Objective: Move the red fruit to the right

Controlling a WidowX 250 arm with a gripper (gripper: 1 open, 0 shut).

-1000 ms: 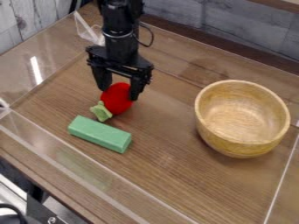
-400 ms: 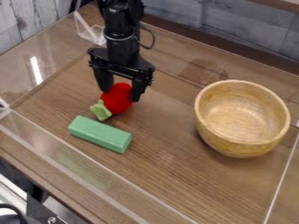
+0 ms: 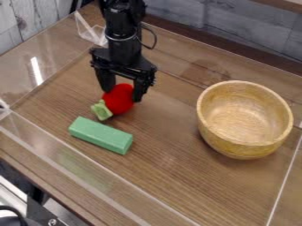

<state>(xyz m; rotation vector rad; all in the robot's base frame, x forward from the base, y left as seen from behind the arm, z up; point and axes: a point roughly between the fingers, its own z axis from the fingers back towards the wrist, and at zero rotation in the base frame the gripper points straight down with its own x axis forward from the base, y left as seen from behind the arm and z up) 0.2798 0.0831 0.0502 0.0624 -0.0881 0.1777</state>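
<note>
The red fruit (image 3: 118,101) is a small red toy strawberry with a green leafy cap at its lower left. It lies on the wooden table, left of centre. My black gripper (image 3: 122,89) hangs straight above it, with one finger on each side of the fruit. The jaws are closed on the fruit, and I see no lift off the table.
A flat green rectangular block (image 3: 101,135) lies just in front and left of the fruit. A wooden bowl (image 3: 245,117) stands at the right. Clear plastic walls (image 3: 283,190) ring the table.
The gripper has shifted very slightly to the right with the fruit. The block and bowl have not moved.
</note>
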